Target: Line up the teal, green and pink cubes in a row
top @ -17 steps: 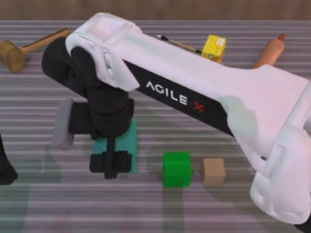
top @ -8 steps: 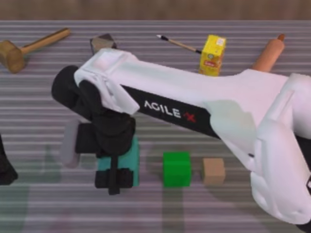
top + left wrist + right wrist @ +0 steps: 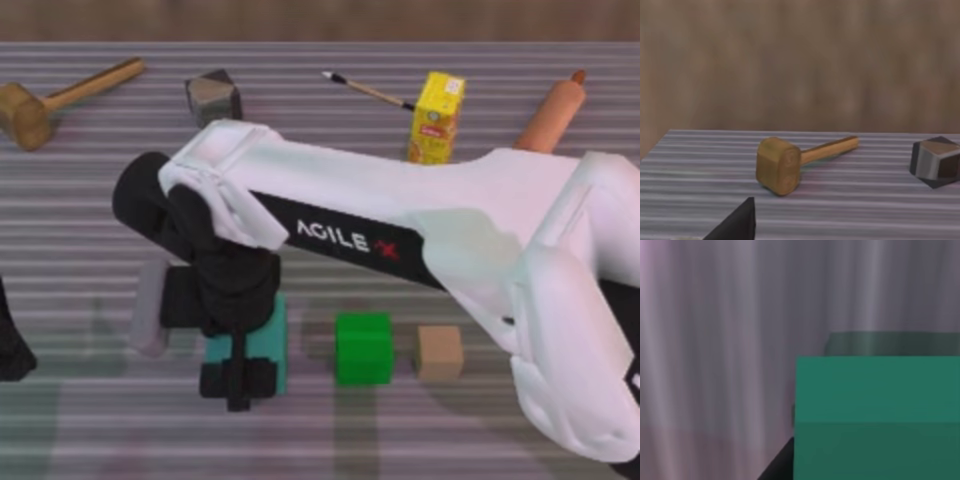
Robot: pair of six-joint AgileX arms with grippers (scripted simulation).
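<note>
One right gripper (image 3: 238, 380) directly over teal cube (image 3: 268, 345), grip state impossible to tell, green cube (image 3: 363, 347) beside it

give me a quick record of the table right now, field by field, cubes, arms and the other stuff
teal cube: left end of the row, mostly under the right gripper
green cube: middle of the row, standing free
pink cube: right end, beside the green cube with a small gap
right arm: reaches across from the table's right side to the teal cube
left arm: parked at the table's left edge
far edge: mallet, dark grey block, paintbrush, yellow carton, rolling pin
</note>
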